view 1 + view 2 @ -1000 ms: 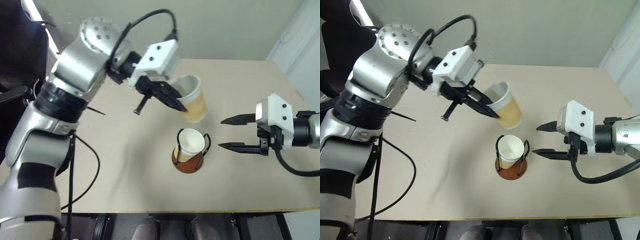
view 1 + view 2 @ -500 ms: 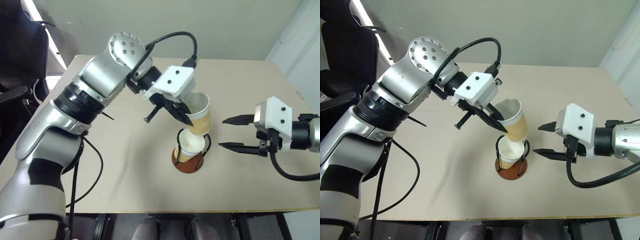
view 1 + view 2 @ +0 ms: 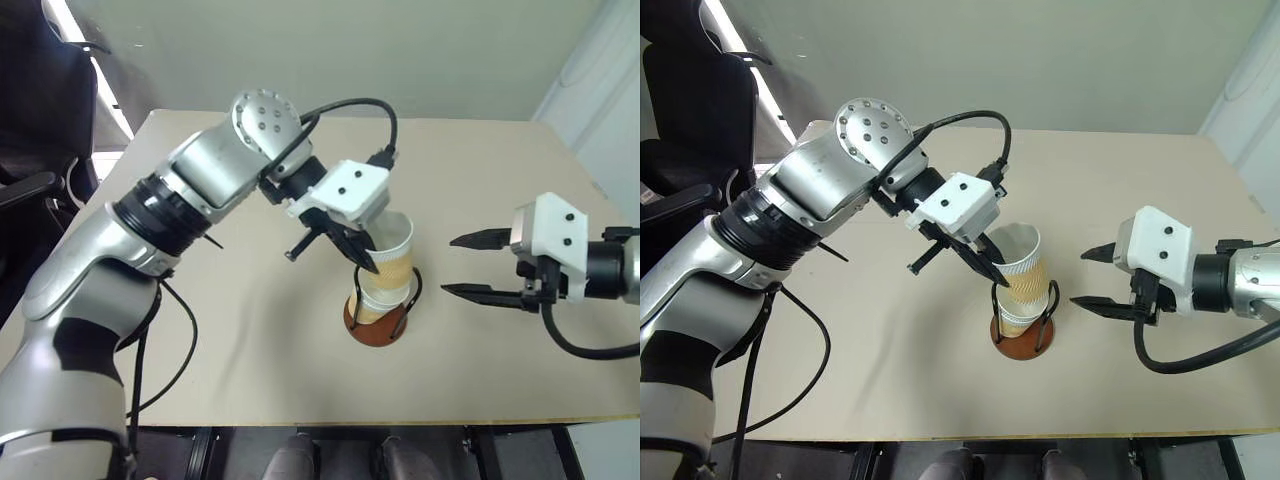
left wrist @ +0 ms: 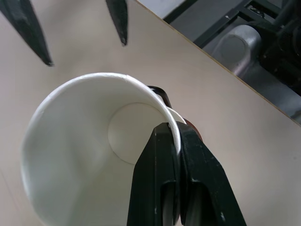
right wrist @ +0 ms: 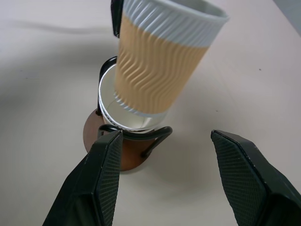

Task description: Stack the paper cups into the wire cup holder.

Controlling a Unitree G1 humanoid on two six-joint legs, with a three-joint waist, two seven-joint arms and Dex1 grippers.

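Nearest the front edge of the table (image 3: 250, 380), roughly midway along it, stands the wire holder (image 3: 378, 318): a reddish-brown disc with two thin black loops rising from it. One cup (image 5: 123, 120) already sits inside, its white rim showing between the loops.

A second cup (image 3: 392, 262), tan and ribbed with a white rim, is tipped over that one with its base just entering the lower cup's mouth. It leans toward the far left corner instead of standing upright, probably because it is held at one side only. The left gripper (image 3: 992, 272) is pinched shut on the cup's rim, one finger inside and one outside (the left wrist view shows the paper wall squeezed between them), a hold that leaves the cup's base free to slide down between the loops.

Toward the right edge, at about the same depth as the holder, the right gripper (image 3: 468, 265) hangs with its fingers spread wide and nothing in them. It points at the holder and is apart from it, perhaps waiting to steady the loops or the stack.

Beyond these the table is bare as far as its back edge
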